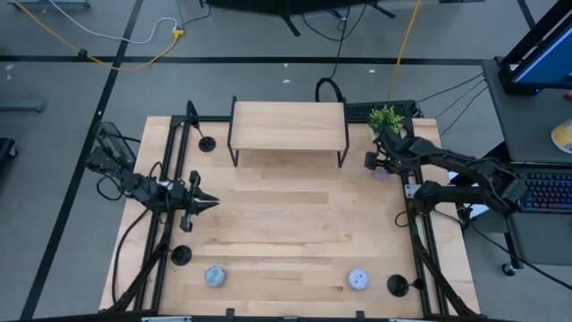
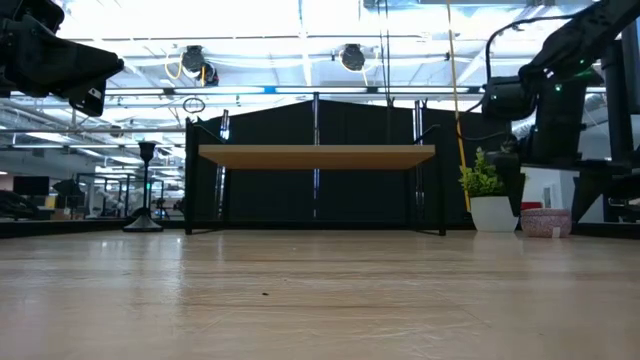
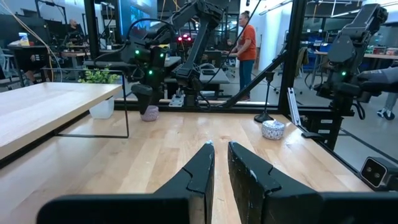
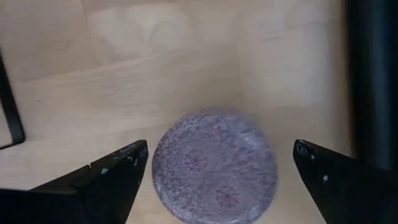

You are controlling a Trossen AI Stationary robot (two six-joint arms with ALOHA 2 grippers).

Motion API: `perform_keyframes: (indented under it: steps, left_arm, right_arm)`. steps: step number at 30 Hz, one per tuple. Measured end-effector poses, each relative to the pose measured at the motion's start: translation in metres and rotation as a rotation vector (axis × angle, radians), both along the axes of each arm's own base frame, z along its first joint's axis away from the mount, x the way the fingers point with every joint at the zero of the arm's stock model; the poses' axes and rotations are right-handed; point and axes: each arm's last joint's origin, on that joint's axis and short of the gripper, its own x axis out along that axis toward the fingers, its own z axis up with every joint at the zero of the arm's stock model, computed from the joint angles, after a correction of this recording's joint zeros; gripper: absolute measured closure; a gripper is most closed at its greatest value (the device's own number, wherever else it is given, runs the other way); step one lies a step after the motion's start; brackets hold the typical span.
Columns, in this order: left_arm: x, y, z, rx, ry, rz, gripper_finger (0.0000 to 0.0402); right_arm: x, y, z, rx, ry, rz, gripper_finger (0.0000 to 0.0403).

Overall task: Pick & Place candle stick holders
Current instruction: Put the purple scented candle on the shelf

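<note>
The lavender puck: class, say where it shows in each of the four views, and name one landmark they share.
High view: lavender puck mostly hidden under the open right claw, by the shelf's right leg.
Low view: far right, beside the white plant pot.
Left wrist view: far across the table, below the right claw.
Right wrist view: centre, between the claw's fingers.
Shared landmark: wooden shelf.

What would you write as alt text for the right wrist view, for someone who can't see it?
The right gripper hangs open directly over a round lavender puck with a patterned top, one dark finger on each side of it and clear of it. The puck sits on the pale wooden table, with a thin black shelf leg at one edge.
</note>
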Motion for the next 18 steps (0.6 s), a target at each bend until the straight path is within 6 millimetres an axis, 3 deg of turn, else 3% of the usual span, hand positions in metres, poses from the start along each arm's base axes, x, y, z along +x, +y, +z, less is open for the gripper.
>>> perform_keyframes:
  steps: [9,18]
  left_arm:
    - [0.000,0.000,0.000,0.000,0.000,0.000,0.0350]
    - [0.000,0.000,0.000,-0.002,0.000,0.000,0.0350]
  right_arm:
    - [-0.003,0.005,-0.016,0.016,-0.025,0.009,0.0009]
    - [-0.004,0.006,-0.018,0.016,-0.022,0.010,0.0009]
